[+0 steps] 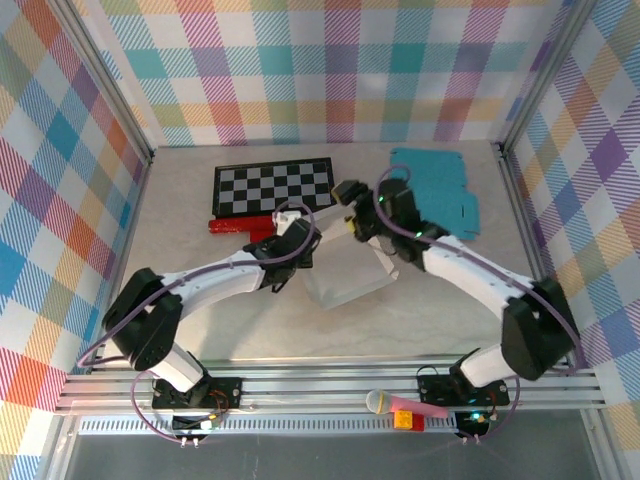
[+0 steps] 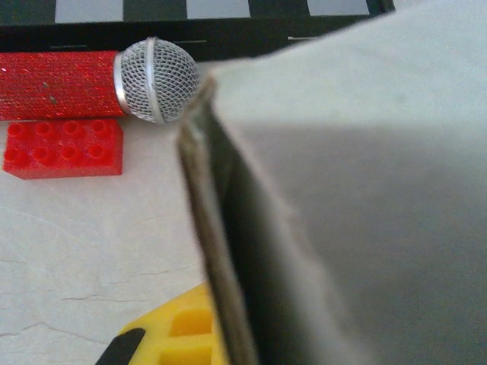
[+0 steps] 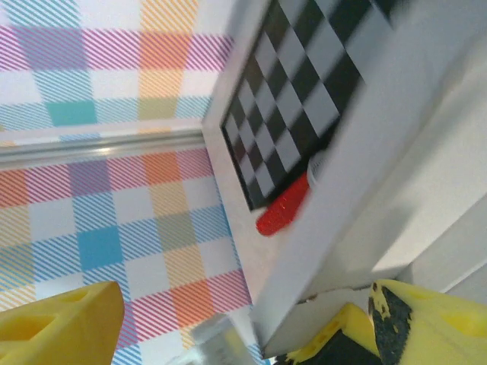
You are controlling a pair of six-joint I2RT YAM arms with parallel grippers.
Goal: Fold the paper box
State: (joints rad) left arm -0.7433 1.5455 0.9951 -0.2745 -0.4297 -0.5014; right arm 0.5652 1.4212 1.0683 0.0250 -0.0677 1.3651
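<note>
The paper box (image 1: pixel 348 283), probably light, thin, easily creased card, stands mid-table (image 1: pixel 200 320), with the left pincer (image 1: pixel 303 248) clenched on a flap edge and the right pincer (image 3: pixel 236 325) released astride a wall, so grips belong near fold lines.

The paper box (image 1: pixel 345 278) is a pale, off-white card carton, only partly formed, sitting near the middle of the table. One broad panel lies low toward six o'clock, and a flap rises at its one o'clock corner. Up close the card looks greyish, with a creased, slightly ragged folded edge standing up.
</note>
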